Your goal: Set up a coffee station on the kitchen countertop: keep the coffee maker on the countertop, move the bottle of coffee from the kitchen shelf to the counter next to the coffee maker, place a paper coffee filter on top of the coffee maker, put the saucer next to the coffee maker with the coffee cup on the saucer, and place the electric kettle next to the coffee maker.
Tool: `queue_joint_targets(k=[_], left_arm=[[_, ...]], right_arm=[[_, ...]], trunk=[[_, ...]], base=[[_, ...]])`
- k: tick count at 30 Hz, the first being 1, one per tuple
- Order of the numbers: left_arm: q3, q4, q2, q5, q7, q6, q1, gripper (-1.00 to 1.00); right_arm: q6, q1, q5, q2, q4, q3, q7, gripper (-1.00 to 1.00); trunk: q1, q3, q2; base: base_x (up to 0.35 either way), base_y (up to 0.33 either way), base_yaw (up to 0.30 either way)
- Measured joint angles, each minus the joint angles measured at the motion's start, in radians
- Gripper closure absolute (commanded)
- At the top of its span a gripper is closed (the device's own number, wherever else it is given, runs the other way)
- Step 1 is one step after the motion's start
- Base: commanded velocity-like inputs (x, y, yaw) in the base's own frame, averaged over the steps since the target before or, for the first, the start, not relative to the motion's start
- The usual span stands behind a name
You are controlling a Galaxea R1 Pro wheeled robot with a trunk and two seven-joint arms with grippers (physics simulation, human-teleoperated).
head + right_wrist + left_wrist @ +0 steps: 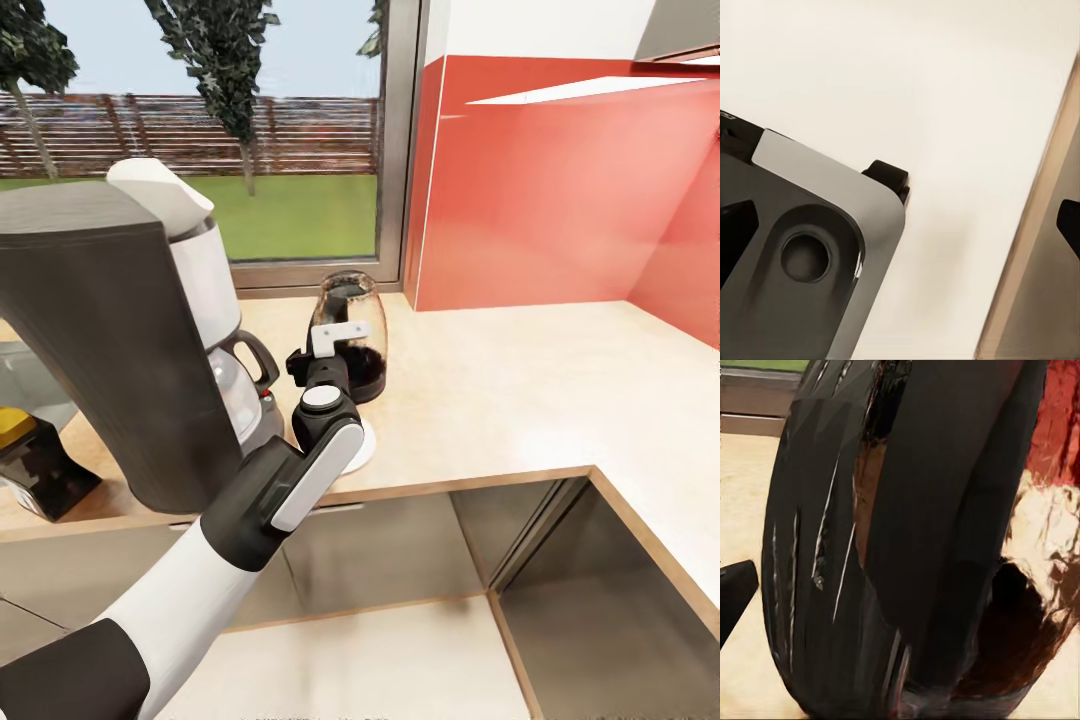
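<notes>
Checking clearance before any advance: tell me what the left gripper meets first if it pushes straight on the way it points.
The electric kettle. The left gripper sits right against its dark glassy side, which looms close in the left wrist view; contact itself can't be confirmed.

Electric kettle (832, 585): dark glassy rounded body, very close, with thin bright streaks on its near side.
Handle (945, 510): broad black band crossing the kettle from 12 o'clock down to 6 o'clock.
Countertop (742, 502): pale beige, at 9 o'clock of the kettle.
Gripper finger (733, 596): black tip at 8 o'clock.
Red wall (1061, 420): at 2 o'clock.
</notes>
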Motion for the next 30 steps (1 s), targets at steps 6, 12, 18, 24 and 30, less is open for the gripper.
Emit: queue_joint_targets(k=[6,12,18,24,30], left_arm=[[0.000,0.000,0.000,0.000,0.000,0.000,0.000,-1.00],[0.000,0.000,0.000,0.000,0.000,0.000,0.000,-1.00],[0.000,-0.001,0.000,0.000,0.000,0.000,0.000,-1.00],[0.000,-0.001,0.000,0.000,0.000,0.000,0.000,-1.00],[-0.001,-0.004,0.000,0.000,-0.001,0.000,0.000,-1.00]], right_arm=[[0.000,0.000,0.000,0.000,0.000,0.000,0.000,-1.00],[0.000,0.000,0.000,0.000,0.000,0.000,0.000,-1.00],[0.000,0.000,0.000,0.000,0.000,0.000,0.000,-1.00],[0.000,0.000,0.000,0.000,0.000,0.000,0.000,-1.00],[0.000,0.000,0.000,0.000,0.000,0.000,0.000,-1.00]], trunk=[[0.000,0.000,0.000],[0.000,0.000,0.000],[0.000,0.000,0.000],[0.000,0.000,0.000],[0.000,0.000,0.000]], base=[[-0.054,0.000,0.000],[-0.224,0.000,0.000],[-0.314,0.000,0.000],[-0.331,0.000,0.000],[-0.263,0.000,0.000]])
